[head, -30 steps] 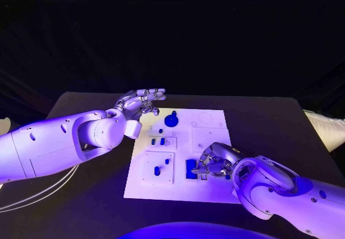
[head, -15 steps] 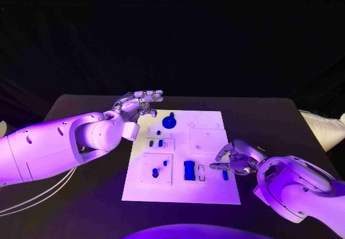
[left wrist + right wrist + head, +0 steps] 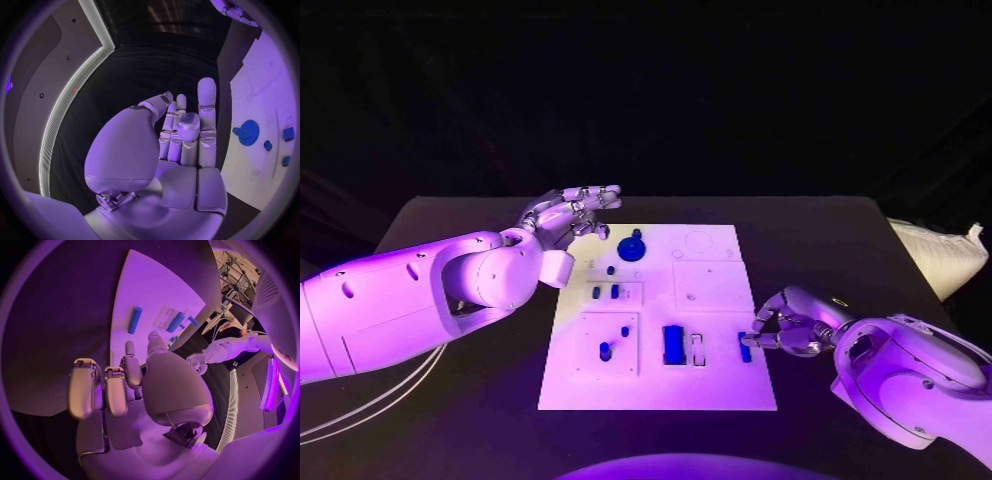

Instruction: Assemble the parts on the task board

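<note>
A white task board (image 3: pixel 718 390) is lying in the middle of a black table (image 3: pixel 848 230), seen from above. Small blue parts are spread across it. A blue gear (image 3: pixel 633 247) is sitting at the far left of the board. Two short blue pegs (image 3: pixel 606 292) are standing side by side in a raised square block just nearer than the gear. Nearer again, another square block is holding a blue peg (image 3: pixel 604 351). A long blue bar (image 3: pixel 674 343) is lying near the middle of the board's near half, with a pale slot just to its right and a smaller blue piece (image 3: pixel 744 352) further right.

The left hand (image 3: pixel 570 215) is hovering off the board's far left corner, close to the gear. Its fingers are spread apart and it is grasping nothing, probably waiting clear of the work.

The right hand (image 3: pixel 793 325) is hanging at the board's right edge, just beside the smaller blue piece. Its fingers are curling inward. The right wrist view is showing nothing between those fingers, so this hand looks clenched on nothing, though its fingertips are partly hidden. It seems placed there to reach the pieces on the board's near right.
</note>
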Tool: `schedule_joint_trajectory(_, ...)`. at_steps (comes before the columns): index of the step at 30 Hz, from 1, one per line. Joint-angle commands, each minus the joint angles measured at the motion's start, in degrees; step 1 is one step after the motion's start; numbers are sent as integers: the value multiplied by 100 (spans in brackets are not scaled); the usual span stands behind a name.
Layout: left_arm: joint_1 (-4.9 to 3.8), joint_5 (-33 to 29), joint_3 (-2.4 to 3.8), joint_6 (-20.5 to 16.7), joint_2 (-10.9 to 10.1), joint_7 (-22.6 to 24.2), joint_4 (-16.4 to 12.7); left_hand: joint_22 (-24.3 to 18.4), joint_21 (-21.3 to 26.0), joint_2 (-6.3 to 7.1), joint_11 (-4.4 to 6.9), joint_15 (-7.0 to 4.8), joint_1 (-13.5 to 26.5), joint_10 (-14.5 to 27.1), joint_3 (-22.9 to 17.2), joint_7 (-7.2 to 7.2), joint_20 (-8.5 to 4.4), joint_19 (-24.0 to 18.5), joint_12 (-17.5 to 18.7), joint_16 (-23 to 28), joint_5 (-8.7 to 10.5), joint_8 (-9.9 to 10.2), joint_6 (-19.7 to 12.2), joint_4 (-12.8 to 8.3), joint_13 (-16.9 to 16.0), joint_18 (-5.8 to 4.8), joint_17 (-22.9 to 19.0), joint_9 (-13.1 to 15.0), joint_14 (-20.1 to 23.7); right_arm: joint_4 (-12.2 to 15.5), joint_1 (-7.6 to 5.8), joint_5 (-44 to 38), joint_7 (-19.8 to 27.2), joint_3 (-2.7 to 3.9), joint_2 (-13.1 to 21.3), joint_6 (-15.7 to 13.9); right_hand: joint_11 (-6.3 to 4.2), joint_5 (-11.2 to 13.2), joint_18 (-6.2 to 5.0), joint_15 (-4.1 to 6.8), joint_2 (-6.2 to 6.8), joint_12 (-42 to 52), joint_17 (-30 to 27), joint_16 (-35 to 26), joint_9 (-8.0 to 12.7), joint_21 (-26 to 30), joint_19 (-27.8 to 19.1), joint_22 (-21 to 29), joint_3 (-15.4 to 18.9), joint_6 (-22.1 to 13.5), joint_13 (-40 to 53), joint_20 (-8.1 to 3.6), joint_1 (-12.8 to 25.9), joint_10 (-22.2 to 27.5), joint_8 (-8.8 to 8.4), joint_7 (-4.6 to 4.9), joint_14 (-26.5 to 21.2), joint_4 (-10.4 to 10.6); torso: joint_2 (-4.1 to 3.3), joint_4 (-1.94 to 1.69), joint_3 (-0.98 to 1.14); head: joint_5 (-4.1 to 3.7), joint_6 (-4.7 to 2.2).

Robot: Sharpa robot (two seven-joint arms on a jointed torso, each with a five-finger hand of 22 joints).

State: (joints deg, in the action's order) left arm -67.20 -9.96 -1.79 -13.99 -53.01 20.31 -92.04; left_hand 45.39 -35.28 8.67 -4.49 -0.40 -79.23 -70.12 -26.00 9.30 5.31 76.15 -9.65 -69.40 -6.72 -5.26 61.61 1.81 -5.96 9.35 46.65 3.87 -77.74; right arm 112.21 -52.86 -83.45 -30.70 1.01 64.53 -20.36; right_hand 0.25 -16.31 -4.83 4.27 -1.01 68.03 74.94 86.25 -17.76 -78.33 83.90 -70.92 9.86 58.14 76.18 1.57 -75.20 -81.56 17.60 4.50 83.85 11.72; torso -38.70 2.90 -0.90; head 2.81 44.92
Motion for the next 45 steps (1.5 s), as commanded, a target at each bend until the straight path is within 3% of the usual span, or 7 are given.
schedule_joint_trajectory(1,-3,19,2,94,8,28,-16,-7,15,-51,-13,13,6,38,32,2,-1,-41,-24,28,15,14,-50,7,-9,76,-7,1,43,-24,41,-442,-158,-3,-28,357,-43,3,88,-13,-85,-28,892,26,11,-14,1,0,42,69,-298,22,-84,-26,-38,-7,496,17,-4,-12,5,-4,16)
schedule_joint_trajectory(4,-3,19,2,93,4,28,-17,-7,15,-51,-13,13,6,38,32,2,-1,-41,-24,28,15,14,-50,7,-9,76,-7,1,43,-59,71,-499,-184,-4,-70,443,-51,8,87,-7,-87,-38,888,24,19,-12,-1,2,60,109,-302,18,-76,-26,-49,-15,495,32,-2,-8,-6,4,20)
schedule_joint_trajectory(26,-3,19,2,99,-7,40,-28,-23,38,-67,-14,15,9,69,64,2,2,-47,-62,28,12,13,-56,-6,-20,78,-26,1,57,-410,185,-700,-240,-7,-520,722,-85,-36,85,23,-170,-63,888,21,66,-7,-8,7,42,227,-299,-7,-231,-31,-138,-52,494,1,-2,-8,0,54,58)
schedule_joint_trajectory(28,-3,19,2,98,-10,41,-27,-23,38,-67,-14,15,9,69,64,2,2,-47,-62,28,12,13,-56,-6,-20,78,-26,1,57,-419,189,-897,-245,-11,-578,885,-97,331,86,33,-132,-79,897,25,82,-8,-10,1,13,268,-301,-22,-453,-27,-173,-48,495,-153,-2,-3,4,65,61)
schedule_joint_trajectory(30,-3,19,2,98,-12,41,-25,-23,38,-67,-14,15,9,69,64,2,2,-47,-62,28,12,13,-56,-6,-20,78,-26,1,57,-429,195,-1090,-252,-16,-637,1002,-96,1076,92,43,-183,-107,921,37,106,-20,-5,-26,-99,313,-309,-34,-699,-22,-222,-57,498,-305,1,-2,2,64,71)
schedule_joint_trajectory(31,-3,19,2,99,-12,41,-26,-23,38,-67,-14,15,9,69,64,2,2,-47,-62,28,12,13,-56,-6,-20,78,-26,1,57,-437,199,-1185,-258,-18,-668,1051,-98,1271,94,43,-210,-115,929,41,117,-24,-4,-34,-165,328,-310,-36,-777,-21,-243,-60,499,-351,3,-3,-1,57,71)
schedule_joint_trajectory(45,-3,19,2,99,-17,35,-31,-23,38,-67,-14,15,9,69,64,2,2,-47,-62,28,12,13,-56,-6,-20,78,-26,1,57,-549,223,-1824,-317,-44,-898,1613,-105,1253,97,43,-249,-161,941,44,171,-26,-7,-47,-440,396,-317,-33,-996,-5,-355,-66,500,-531,3,-3,-3,72,80)
